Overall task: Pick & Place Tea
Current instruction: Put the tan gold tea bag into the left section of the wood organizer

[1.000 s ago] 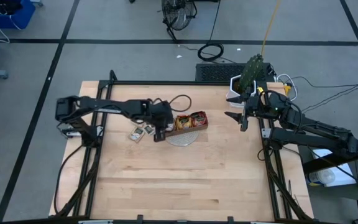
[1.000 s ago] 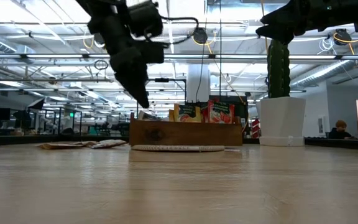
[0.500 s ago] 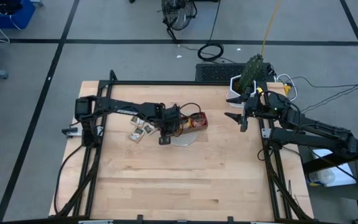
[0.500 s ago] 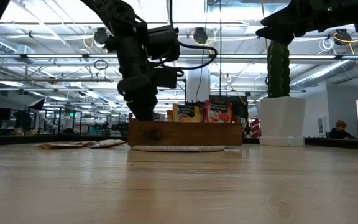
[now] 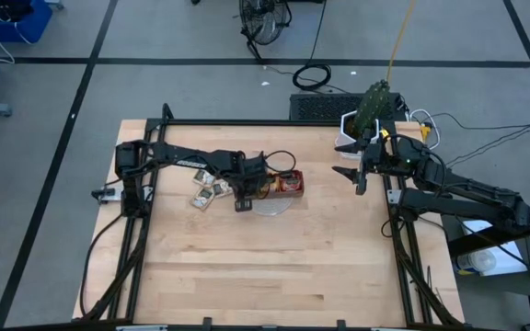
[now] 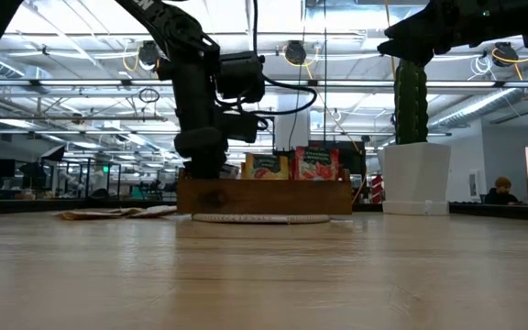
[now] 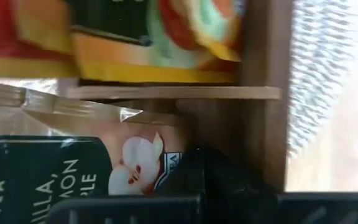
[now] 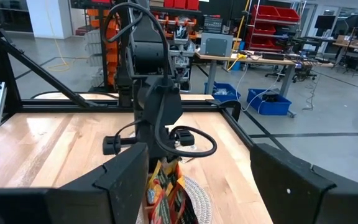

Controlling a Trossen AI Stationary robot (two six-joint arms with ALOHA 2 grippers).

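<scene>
A brown wooden tray [image 5: 279, 184] stands on a round woven mat [image 5: 270, 204] at the table's far middle. It holds red and orange-yellow tea sachets [image 6: 291, 165]. My left gripper [image 5: 244, 200] reaches steeply down into the tray's left end compartment, shut and empty beside a pale beige tea sachet with a dark label [image 7: 73, 168]. More beige sachets [image 5: 208, 195] lie flat on the table left of the tray. My right gripper [image 5: 345, 160] hangs open, high above the table's far right, holding nothing. My left gripper [image 7: 191, 186] holds nothing; its shut fingers press at the beige sachet's edge beside the printed white blossom [image 7: 157, 168]. The fingers come from above, pointing steeply down. The dark fingertips hide the contact itself. The sachet sits inside the tray's left compartment, against the wooden divider [image 7: 173, 92].
A cactus in a white pot [image 5: 371, 115] stands at the table's far right corner, beside my right arm. The near half of the wooden table [image 5: 274, 267] is bare. Black frame rails [image 5: 136, 248] run along both sides.
My left gripper has moved toward the tray and down into its left end compartment, tipping steeper, staying shut. The tray has shifted a little toward the table's left.
</scene>
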